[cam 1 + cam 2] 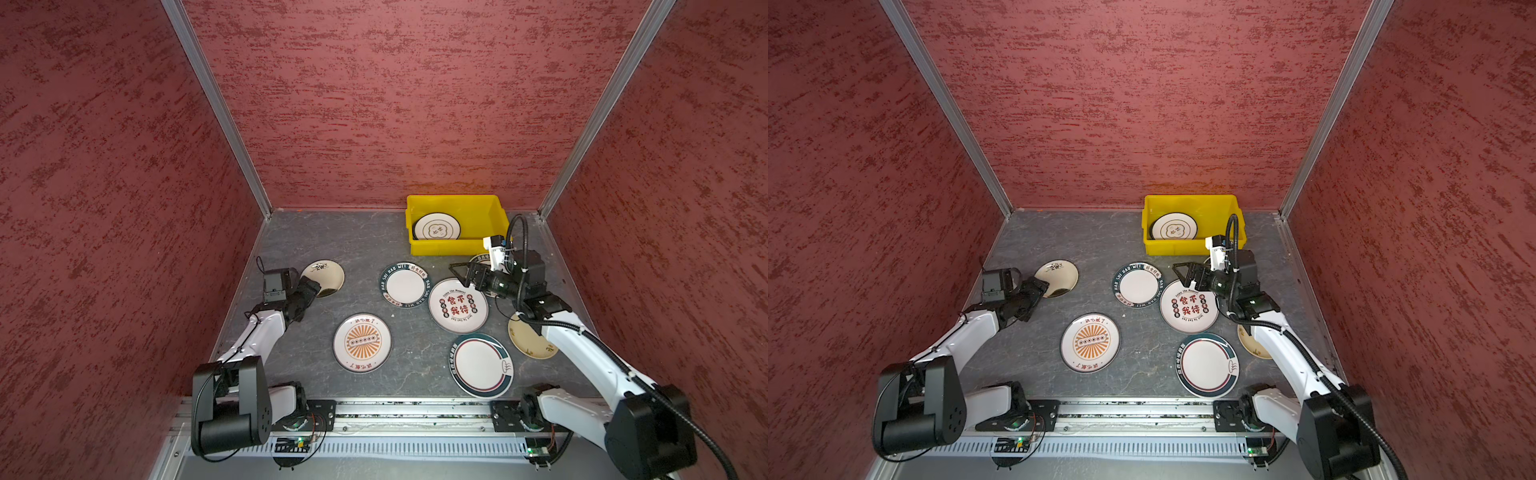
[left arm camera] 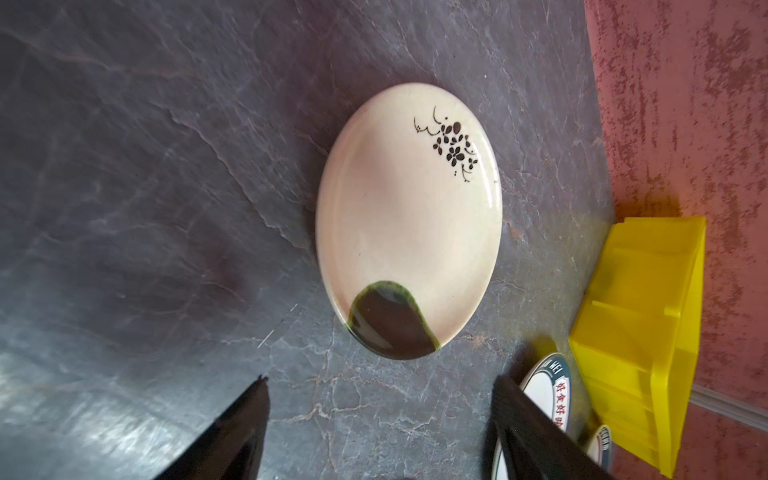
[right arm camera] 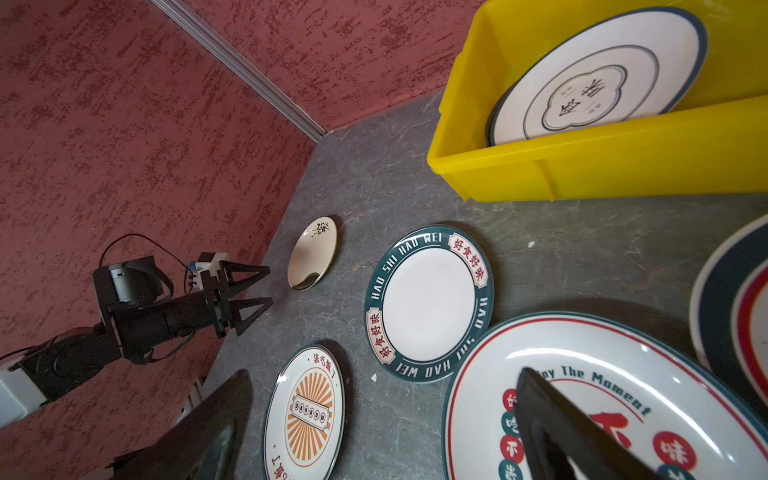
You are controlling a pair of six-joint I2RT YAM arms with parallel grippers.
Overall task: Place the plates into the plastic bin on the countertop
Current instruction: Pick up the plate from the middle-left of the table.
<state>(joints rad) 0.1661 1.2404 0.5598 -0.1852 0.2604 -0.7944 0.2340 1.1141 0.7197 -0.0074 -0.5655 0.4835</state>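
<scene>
The dark grey stone countertop sits between bumpy red walls, and the yellow plastic bin at the back holds a tilted white plate. The other plates lie on the countertop; a teal-rim plate says "HAO SHI HAO WEI" and a big plate says "Enjoy The Moment". The left gripper, fingers apart, is near a cream plate; the right gripper, also apart, hangs over the big plate.

Both top views high at the front, looking down over the whole worktop, left wrist view close above a cream plate, right wrist view low, sharing that plate and the yellow bin.
</scene>
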